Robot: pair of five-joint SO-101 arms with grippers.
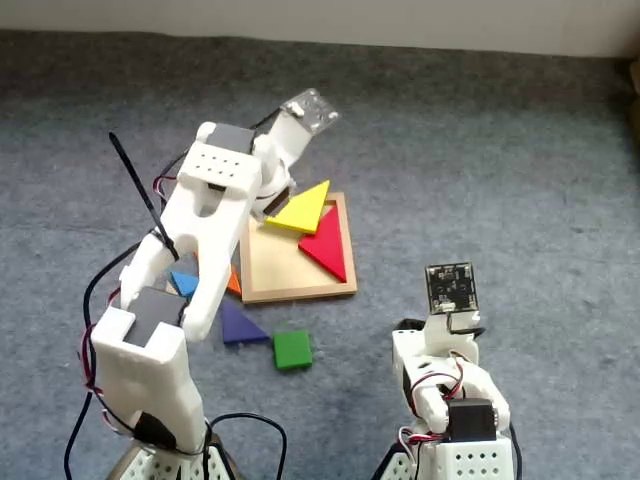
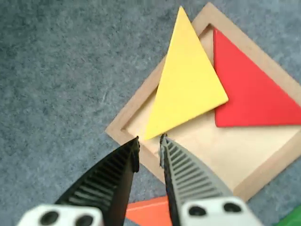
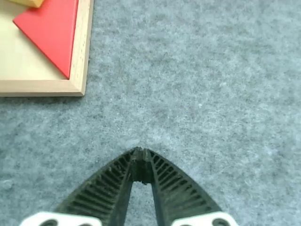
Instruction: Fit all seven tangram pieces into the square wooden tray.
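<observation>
The square wooden tray [image 1: 300, 290] lies mid-table. A red triangle [image 1: 328, 247] lies flat inside it by one side. A yellow triangle [image 2: 188, 80] rests askew, one tip over the tray's rim [image 2: 141, 101]. My left gripper [image 2: 149, 141] hovers at the tray's edge, narrowly open, with the yellow triangle's near corner just ahead of its tips. Blue [image 1: 184, 283], orange [image 1: 233, 282], purple [image 1: 238, 325] and green [image 1: 292, 349] pieces lie on the carpet outside the tray. My right gripper [image 3: 141, 154] is shut over bare carpet, a short way from the tray's corner [image 3: 77, 87].
Grey carpet covers the whole table. The left arm [image 1: 200, 240] hangs over the blue and orange pieces and hides part of them. The right arm [image 1: 450, 400] sits folded at the near right, with open carpet around it.
</observation>
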